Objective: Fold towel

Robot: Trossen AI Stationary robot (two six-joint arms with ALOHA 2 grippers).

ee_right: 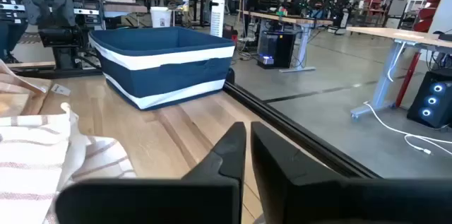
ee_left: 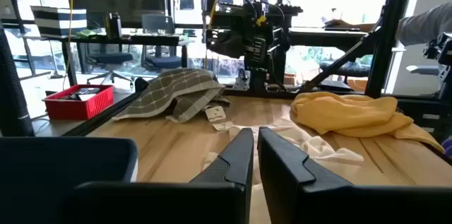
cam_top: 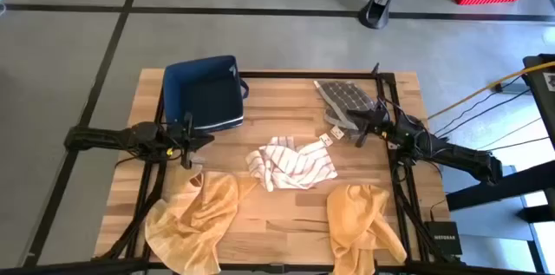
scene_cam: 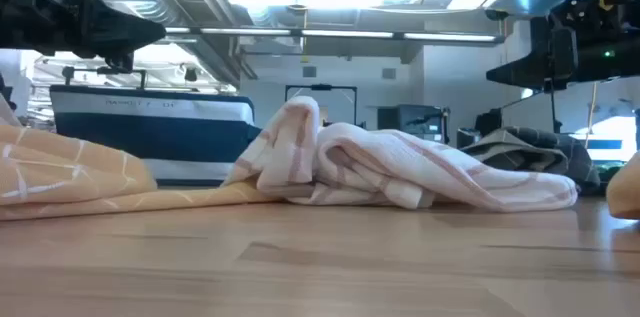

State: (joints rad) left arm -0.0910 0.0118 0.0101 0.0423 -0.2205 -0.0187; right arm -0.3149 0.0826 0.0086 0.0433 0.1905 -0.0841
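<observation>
A white towel with reddish stripes (cam_top: 290, 164) lies crumpled in the middle of the table; the low view shows it as a low heap (scene_cam: 400, 169). My left gripper (cam_top: 195, 140) hovers shut to its left, near the blue bin, with its fingers (ee_left: 244, 157) pointing toward the towel. My right gripper (cam_top: 351, 127) hovers shut to the towel's far right, beside the grey checked towel. Both grippers are above the table and touch nothing. The white towel also shows in the right wrist view (ee_right: 42, 153).
A blue bin with a white band (cam_top: 204, 93) stands at the far left. A grey checked towel (cam_top: 347, 97) lies at the far right. Two yellow towels lie crumpled near the front, one left (cam_top: 195, 219) and one right (cam_top: 360, 223). Bare wood shows between them.
</observation>
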